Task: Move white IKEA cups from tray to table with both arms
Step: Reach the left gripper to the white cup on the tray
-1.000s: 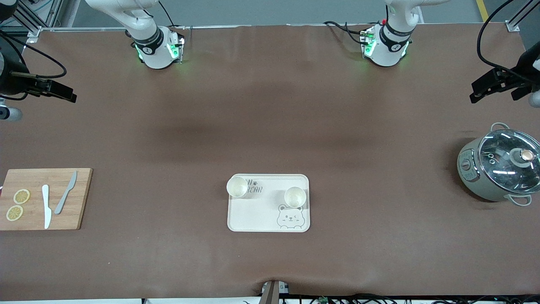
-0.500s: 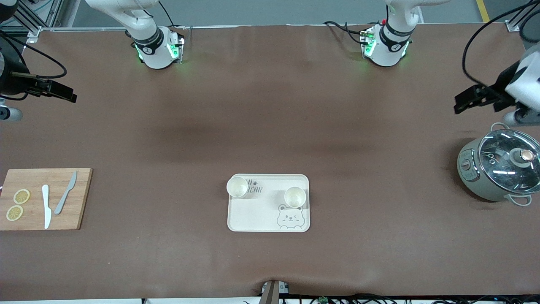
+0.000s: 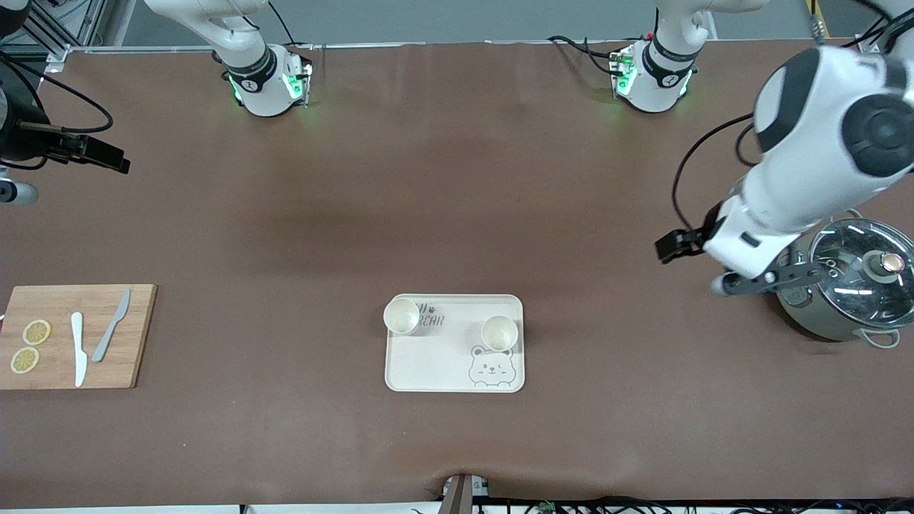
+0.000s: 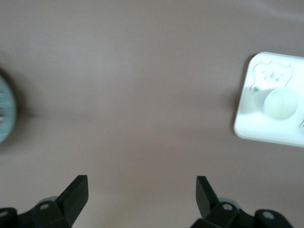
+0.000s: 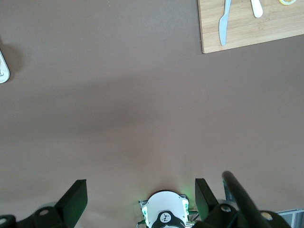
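left gripper (image 3: 675, 246), fingers spread, should centre over the cup (image 3: 498, 331) on the tray (image 3: 455, 371) before descending; right gripper (image 3: 107, 155), also spread, waits well apart from the tray

I see bare table (image 3: 457, 200) across the middle of the frame, open all round the tray (image 3: 443, 368) at lower centre. Obstacles sit only at the edges: the cutting board (image 3: 136, 335) at lower left, the pot (image 3: 807, 300) at right, under the left arm.
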Robot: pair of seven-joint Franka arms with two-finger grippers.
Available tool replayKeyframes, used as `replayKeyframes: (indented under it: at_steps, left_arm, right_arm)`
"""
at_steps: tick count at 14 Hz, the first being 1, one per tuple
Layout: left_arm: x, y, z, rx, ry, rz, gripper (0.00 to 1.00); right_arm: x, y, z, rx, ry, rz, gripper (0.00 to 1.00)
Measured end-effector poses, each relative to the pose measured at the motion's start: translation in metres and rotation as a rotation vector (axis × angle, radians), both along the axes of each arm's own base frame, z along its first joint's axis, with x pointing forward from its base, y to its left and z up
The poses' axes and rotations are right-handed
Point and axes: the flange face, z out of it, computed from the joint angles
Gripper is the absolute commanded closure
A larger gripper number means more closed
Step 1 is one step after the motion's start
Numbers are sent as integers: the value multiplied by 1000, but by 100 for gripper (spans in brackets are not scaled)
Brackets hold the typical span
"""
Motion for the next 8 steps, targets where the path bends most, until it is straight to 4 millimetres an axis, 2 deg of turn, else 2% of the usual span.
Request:
replayKeyframes:
  at_steps: [5,8]
  left_arm:
    - [26,-75,-81,-60,-79,36,0]
    - [24,-122,-118,-98,-112,82,0]
  right_arm:
    - [0,0,0,0,1,0,0]
    - [0,0,-1,0,2,-1,0]
